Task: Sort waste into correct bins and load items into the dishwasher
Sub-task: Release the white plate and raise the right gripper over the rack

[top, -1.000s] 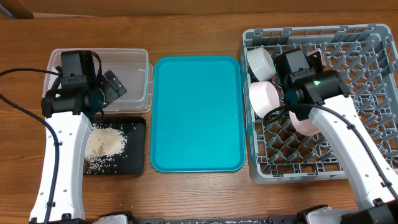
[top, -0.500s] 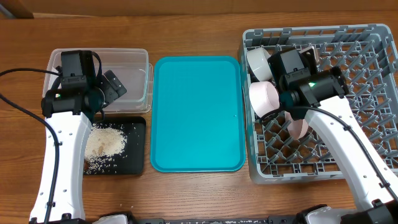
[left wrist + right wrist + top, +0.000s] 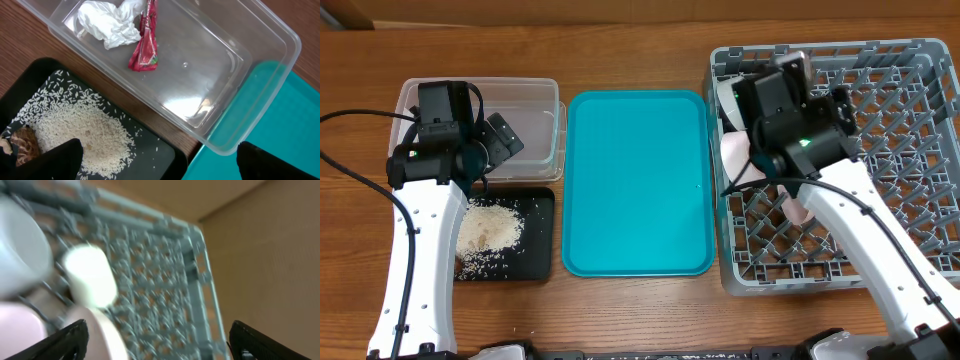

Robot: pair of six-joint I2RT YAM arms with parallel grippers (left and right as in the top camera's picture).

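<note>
Loading looks done: plate (image 3: 798, 211) in the rack (image 3: 920, 100) right of the teal tray (image 3: 635, 180), wrapper (image 3: 145, 47) in the tub (image 3: 260, 65) left of it. Left gripper (image 3: 159, 150) and right gripper (image 3: 159, 327) have jaws wide and empty. The right one must next lift clear.

text: none legible | red snack wrapper (image 3: 144, 47): print too blurred to read

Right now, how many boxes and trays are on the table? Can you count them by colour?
1 clear tub
1 black tray
1 teal tray
1 grey dish rack
Total: 4
</note>
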